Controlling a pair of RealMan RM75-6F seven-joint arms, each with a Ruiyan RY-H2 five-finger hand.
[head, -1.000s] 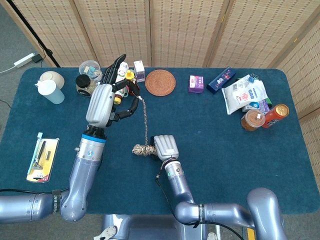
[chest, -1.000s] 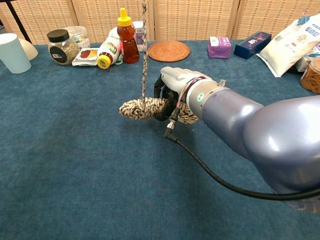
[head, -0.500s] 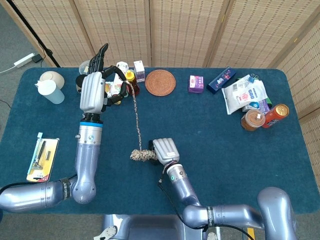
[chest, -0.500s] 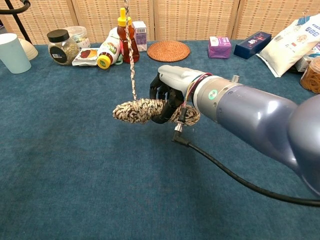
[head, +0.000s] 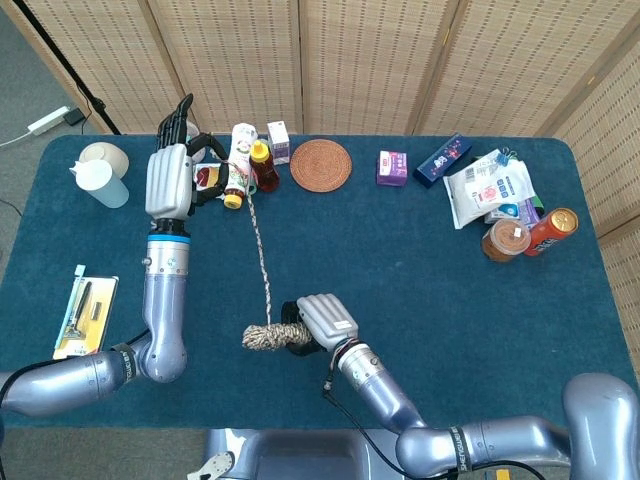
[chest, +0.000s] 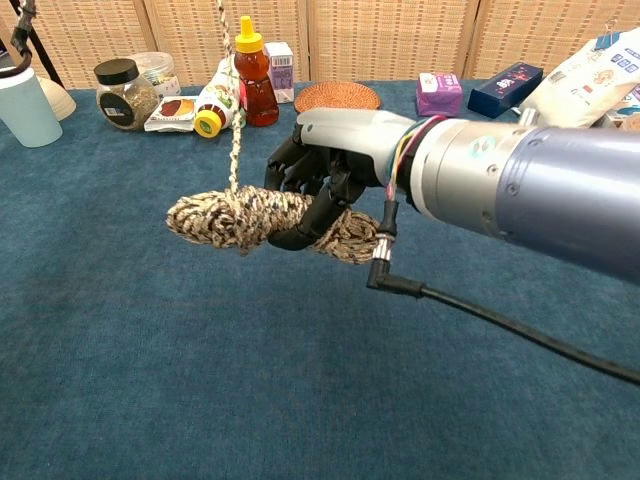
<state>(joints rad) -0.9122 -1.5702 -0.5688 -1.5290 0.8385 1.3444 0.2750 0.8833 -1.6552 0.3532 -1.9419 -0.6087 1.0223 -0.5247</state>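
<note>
A speckled beige-and-brown rope is wound into a thick bundle. My right hand grips the bundle's right end and holds it off the blue table. One strand rises taut from the bundle toward the back left. My left hand holds that strand's far end beside the bottles, its other fingers stretched upward. In the chest view only a dark sliver shows at the top left corner, and I cannot tell if it is the left hand.
Along the back stand a white cup, a bowl, a lidded jar, a honey bottle, a woven coaster, a purple box and a dark blue box. White pouches and an orange can lie right. A toothbrush pack lies left.
My left hand has moved left and back with the rope end, and the strand has lengthened. My right hand has carried the bundle nearer the front edge and a little left.
</note>
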